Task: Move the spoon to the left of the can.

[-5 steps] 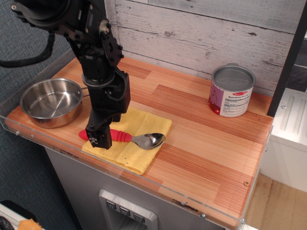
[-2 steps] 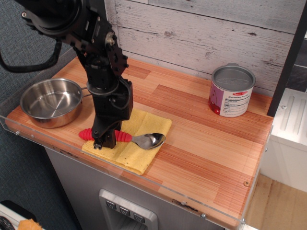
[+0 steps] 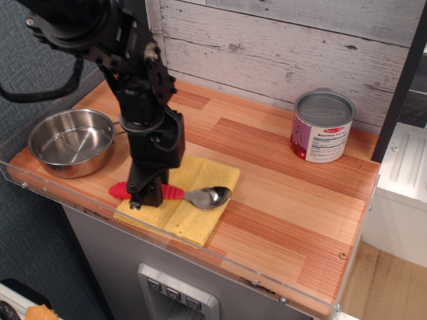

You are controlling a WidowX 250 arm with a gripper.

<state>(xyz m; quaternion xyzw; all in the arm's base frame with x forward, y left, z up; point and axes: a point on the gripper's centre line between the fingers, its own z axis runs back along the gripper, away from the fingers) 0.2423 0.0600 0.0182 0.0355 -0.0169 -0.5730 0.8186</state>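
Whitewashed planks back a wooden desk [image 3: 280, 173]. Spoon [image 3: 193, 196] lies on a yellow cloth [image 3: 193, 217] near the front edge; can [image 3: 321, 127] stands at 2 o'clock, well apart. Fingers [image 3: 143, 195] straddle the red handle; closure cannot be told. Grip firmly mid-handle and lift clear, lest the cloth drag.

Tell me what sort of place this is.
Probably a mock kitchen counter for robot trials: a wooden worktop with a clear plastic rim, a whitewashed plank wall, and kitchenware: steel pan, can, spoon.

Spoon [image 3: 200, 196] handle middle behind gripper [image 3: 145, 197]
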